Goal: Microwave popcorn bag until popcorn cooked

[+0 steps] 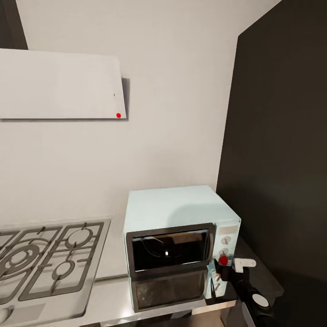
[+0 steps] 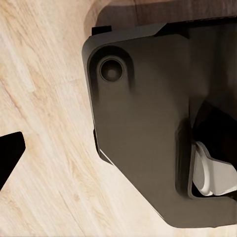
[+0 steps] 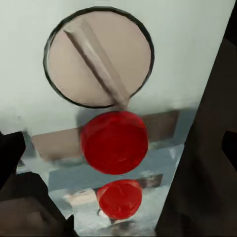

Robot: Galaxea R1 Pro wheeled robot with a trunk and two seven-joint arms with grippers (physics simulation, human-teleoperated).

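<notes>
Glossy grey countertop runs along the wall, with the right gripper at its near right corner, right up by the microwave's red button, under a knob. Can't tell if its fingers are spread. Microwave door's shut. Hob sits to the left, hood above.

head high over microwave, right wrist close

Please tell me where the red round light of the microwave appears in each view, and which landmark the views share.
Head view: red light low on the microwave control panel, beside the right gripper.
Right wrist view: it sits centre, under the knob.
Left wrist view: not there.
Shared landmark: the knob above it.
</notes>
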